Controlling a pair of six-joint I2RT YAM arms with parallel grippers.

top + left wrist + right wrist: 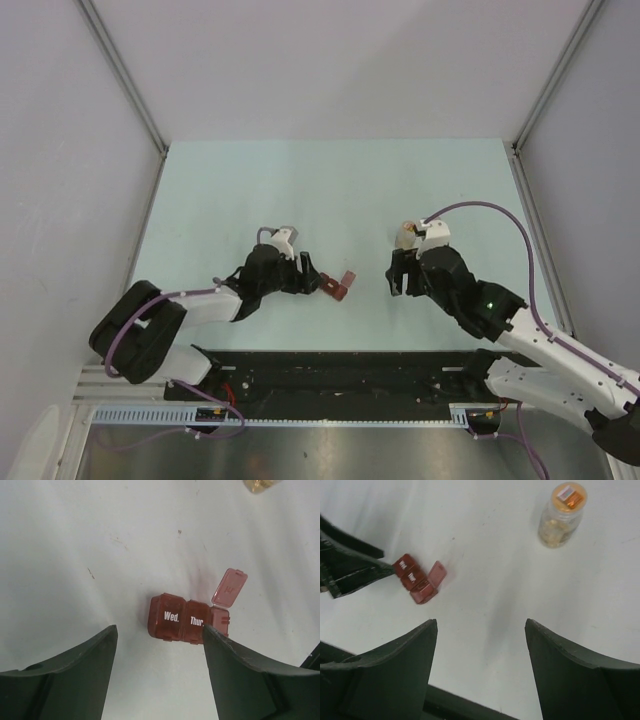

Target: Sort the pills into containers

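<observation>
A small clear bottle (pixel 562 517) stands upright on the pale table (pixel 485 540).

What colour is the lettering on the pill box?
White, on the dark red pill box; clearest in left wrist view.

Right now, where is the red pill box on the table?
In the top view the red pill box lies near the table's middle, directly in front of the left gripper, with the right gripper farther to its right.

The pill box (pixel 338 288) lies on the tabletop (pixel 250 180) at the left tool's (pixel 316 283) three o'clock. In the right wrist view, the bottle (pixel 562 515) stands at its two o'clock.
</observation>
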